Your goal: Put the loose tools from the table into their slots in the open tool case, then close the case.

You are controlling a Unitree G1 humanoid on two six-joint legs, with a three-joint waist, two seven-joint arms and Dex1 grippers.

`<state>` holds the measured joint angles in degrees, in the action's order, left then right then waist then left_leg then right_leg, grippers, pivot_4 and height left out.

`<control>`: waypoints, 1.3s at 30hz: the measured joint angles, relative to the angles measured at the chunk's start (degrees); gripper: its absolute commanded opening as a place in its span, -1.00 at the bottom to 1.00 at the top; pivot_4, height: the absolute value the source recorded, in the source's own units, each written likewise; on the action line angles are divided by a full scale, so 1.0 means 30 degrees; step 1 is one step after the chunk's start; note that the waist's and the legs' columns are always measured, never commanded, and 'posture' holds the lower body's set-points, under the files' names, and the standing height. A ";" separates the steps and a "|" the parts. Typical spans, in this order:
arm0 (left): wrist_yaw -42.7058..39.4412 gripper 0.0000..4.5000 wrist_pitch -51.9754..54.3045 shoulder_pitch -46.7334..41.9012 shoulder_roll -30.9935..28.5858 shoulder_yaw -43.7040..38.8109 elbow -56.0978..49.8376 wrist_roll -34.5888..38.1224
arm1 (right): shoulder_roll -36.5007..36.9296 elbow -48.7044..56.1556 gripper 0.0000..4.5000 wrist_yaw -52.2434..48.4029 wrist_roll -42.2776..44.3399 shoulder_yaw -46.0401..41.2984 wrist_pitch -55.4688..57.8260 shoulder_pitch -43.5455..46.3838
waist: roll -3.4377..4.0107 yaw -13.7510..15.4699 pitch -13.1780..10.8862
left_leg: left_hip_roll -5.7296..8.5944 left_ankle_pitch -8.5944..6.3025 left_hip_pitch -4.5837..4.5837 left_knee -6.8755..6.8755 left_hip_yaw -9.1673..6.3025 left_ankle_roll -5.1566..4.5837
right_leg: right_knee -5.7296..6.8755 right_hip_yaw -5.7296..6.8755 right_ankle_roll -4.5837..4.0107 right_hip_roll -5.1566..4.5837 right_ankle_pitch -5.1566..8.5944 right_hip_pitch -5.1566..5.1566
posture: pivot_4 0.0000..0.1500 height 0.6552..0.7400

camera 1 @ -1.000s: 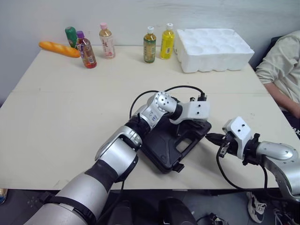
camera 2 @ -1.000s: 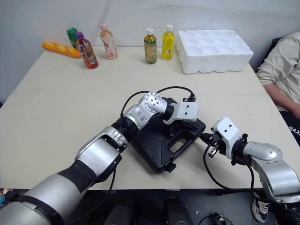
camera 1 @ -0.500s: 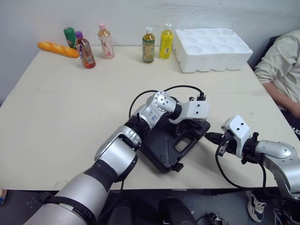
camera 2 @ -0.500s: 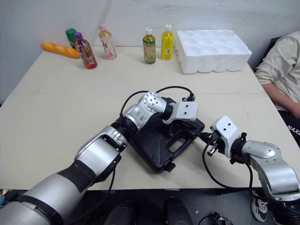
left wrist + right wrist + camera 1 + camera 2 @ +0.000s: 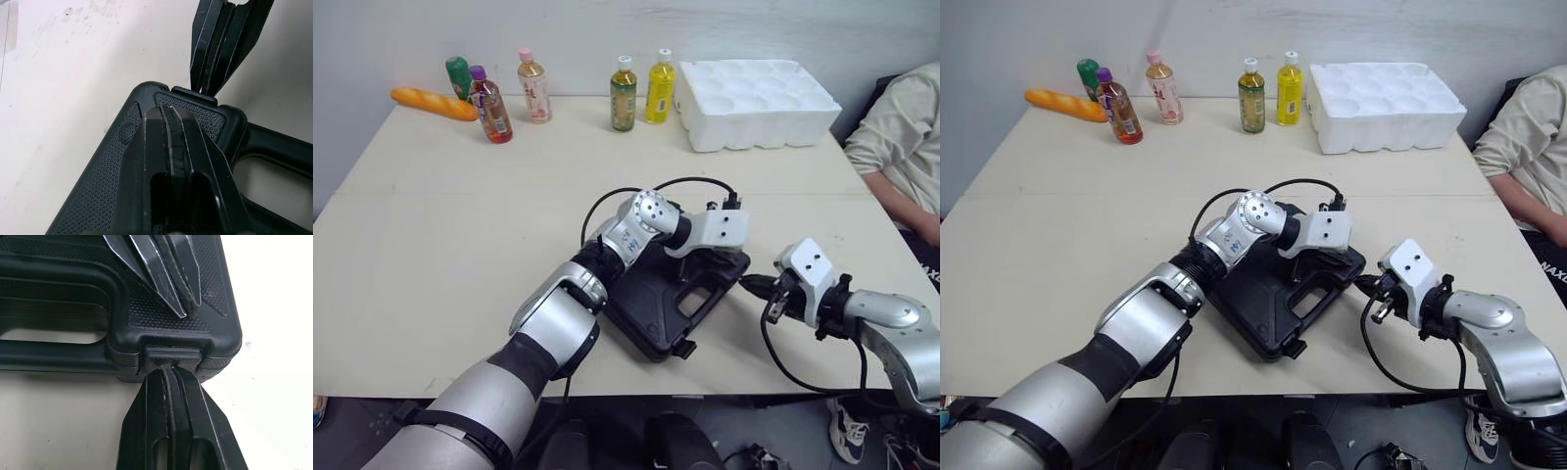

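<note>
The black tool case point(image 5: 658, 311) lies with its lid down near the table's front edge, handle toward the right. My left gripper point(image 5: 713, 264) is shut and its tips rest on the lid's textured right corner point(image 5: 146, 147). My right gripper point(image 5: 754, 286) is shut too, coming in from the right. Its tips point(image 5: 172, 371) touch the small latch point(image 5: 171, 354) on the case's edge. In the left wrist view the right gripper point(image 5: 215, 88) meets that latch point(image 5: 193, 94) just beyond my left fingers point(image 5: 181, 147). No loose tools are in sight.
Several drink bottles point(image 5: 625, 93) and a bread loaf point(image 5: 435, 102) stand along the far edge. A white foam tray point(image 5: 756, 102) sits at the far right. A seated person's sleeve point(image 5: 901, 137) is beside the table's right side. Black cables point(image 5: 607, 206) loop off both wrists.
My right gripper has edged slightly closer to the case's latch. The left gripper stays on the lid and the case has not moved.
</note>
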<state>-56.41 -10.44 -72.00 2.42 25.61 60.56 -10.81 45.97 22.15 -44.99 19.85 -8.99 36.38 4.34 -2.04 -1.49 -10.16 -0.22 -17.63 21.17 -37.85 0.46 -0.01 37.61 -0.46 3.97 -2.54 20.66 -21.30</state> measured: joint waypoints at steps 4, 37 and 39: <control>-0.0023 -0.97 -0.0006 0.0185 0.0008 0.0008 -0.0269 -0.0001 | 0.0796 0.0350 -1.00 -0.0575 0.0195 -0.1687 -0.0346 -0.1839 | -0.0032 0.0226 0.0032 | 0.0008 -0.0002 0.0000 0.0004 -0.0007 -0.0002 | -0.0039 0.0007 0.0000 -0.0013 0.0000 0.0025 | 1.00 1.00; -0.0037 -0.97 -0.0031 0.0197 -0.0033 0.0017 -0.0387 -0.0171 | 0.0587 -0.0027 -1.00 -0.0379 0.0737 -0.1124 -0.0379 -0.0265 | -0.0095 0.0155 0.0088 | 0.0008 -0.0005 -0.0017 0.0056 -0.0033 -0.0003 | -0.0080 0.0030 0.0000 -0.0026 -0.0001 0.0053 | 1.00 1.00; -0.0037 -0.97 -0.0031 0.0206 -0.0042 0.0017 -0.0387 -0.0171 | 0.0706 -0.0028 -1.00 -0.0398 0.0806 -0.1686 -0.0331 -0.0545 | -0.0095 0.0167 0.0088 | 0.0008 -0.0005 -0.0021 0.0055 -0.0034 -0.0003 | -0.0079 0.0028 0.0000 -0.0028 -0.0001 0.0057 | 1.00 1.00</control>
<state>-56.52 -10.53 -71.38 2.29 25.66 59.40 -11.32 48.09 22.06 -46.18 22.27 -14.05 35.39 2.70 -2.33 -0.99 -9.90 -0.20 -17.65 21.11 -37.69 0.35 -0.02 37.37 -0.38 3.97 -2.62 20.66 -21.13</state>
